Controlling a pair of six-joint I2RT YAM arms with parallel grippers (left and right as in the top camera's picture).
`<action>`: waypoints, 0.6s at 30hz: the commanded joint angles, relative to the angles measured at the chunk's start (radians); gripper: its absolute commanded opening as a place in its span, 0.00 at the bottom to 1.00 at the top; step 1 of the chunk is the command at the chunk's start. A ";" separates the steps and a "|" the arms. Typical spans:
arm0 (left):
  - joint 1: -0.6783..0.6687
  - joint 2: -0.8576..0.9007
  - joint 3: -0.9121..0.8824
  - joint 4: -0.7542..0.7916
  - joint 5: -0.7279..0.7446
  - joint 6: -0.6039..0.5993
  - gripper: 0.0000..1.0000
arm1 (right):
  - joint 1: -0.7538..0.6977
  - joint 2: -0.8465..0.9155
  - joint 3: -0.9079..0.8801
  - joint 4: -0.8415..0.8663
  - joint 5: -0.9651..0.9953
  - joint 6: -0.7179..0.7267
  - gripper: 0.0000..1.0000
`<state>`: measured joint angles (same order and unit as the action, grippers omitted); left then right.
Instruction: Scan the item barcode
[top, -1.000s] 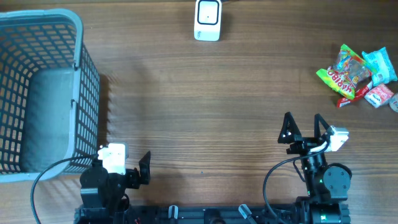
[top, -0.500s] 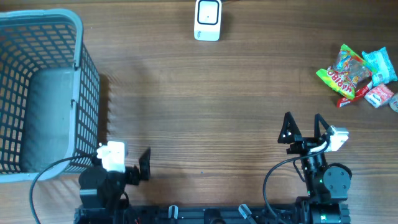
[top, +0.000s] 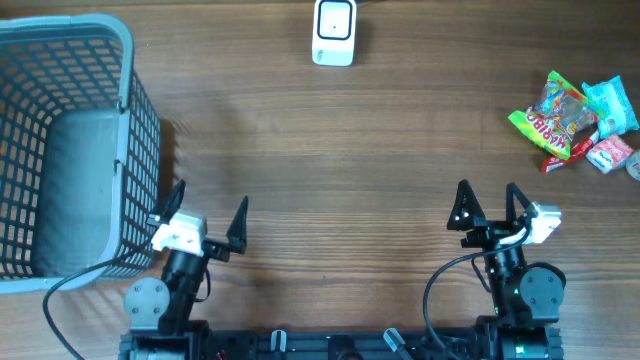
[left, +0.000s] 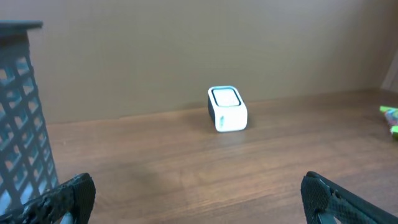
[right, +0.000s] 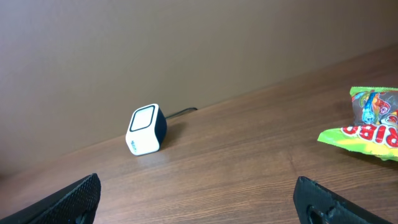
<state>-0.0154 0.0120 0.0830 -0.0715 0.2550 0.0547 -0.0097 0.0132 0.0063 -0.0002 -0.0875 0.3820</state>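
Left gripper (top: 211, 195) has swung forward, jaws wide and empty beside the basket (top: 128, 100); scanner (top: 333, 32) sits mid-way along the bench (top: 350, 170) far edge; right gripper (top: 487, 190) gapes wide too, empty; snack packets (top: 572, 118) lie far right

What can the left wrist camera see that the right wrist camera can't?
Only the left wrist view shows the grey basket, standing at its left edge. Only the right wrist view shows the cable behind the scanner. Both show the white scanner, the wooden table and the green candy bag, though the left wrist view catches just a sliver of it.
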 joint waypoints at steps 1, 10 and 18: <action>-0.027 -0.008 -0.058 0.066 -0.049 0.011 1.00 | 0.005 -0.008 -0.001 0.003 0.013 0.013 1.00; -0.038 -0.008 -0.077 0.002 -0.126 -0.019 1.00 | 0.005 -0.008 -0.001 0.003 0.013 0.013 1.00; -0.031 -0.008 -0.077 0.003 -0.145 -0.071 1.00 | 0.005 -0.008 -0.001 0.003 0.013 0.013 1.00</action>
<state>-0.0479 0.0128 0.0139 -0.0650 0.1268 0.0101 -0.0097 0.0132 0.0063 -0.0002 -0.0849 0.3820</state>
